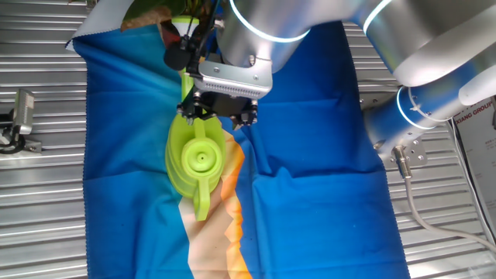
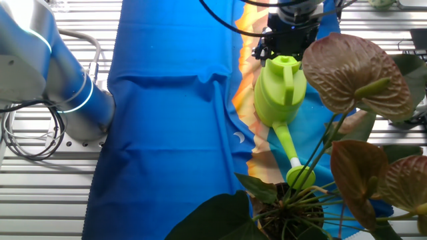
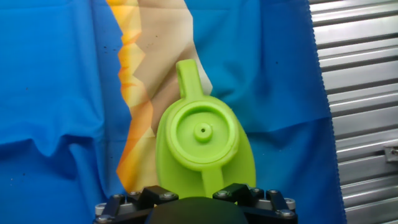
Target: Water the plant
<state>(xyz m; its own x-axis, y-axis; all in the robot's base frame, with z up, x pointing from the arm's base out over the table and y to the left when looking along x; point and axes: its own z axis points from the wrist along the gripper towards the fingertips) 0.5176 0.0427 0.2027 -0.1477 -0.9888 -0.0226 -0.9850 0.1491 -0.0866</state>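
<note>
The lime-green watering can (image 1: pixel 200 159) stands out against a blue and orange cloth (image 1: pixel 310 194). My gripper (image 1: pixel 222 116) sits right over its handle end. In the other fixed view the gripper (image 2: pixel 287 53) is over the handle of the can (image 2: pixel 277 97), and the long spout (image 2: pixel 293 157) reaches the base of the plant (image 2: pixel 353 73), which has large reddish-brown and green leaves. In the hand view the can (image 3: pixel 199 134) fills the middle and its handle runs toward the jaws of my gripper (image 3: pixel 208 193). The fingertips are hidden. The cloth shows at the top edge.
The cloth (image 2: pixel 167 133) lies creased on a ribbed metal table (image 1: pixel 46 201). The arm's base (image 2: pixel 73 100) with cables stands beside the cloth. A small metal fixture (image 1: pixel 19 116) sits at the table's left edge. Plant leaves overhang the can's spout side.
</note>
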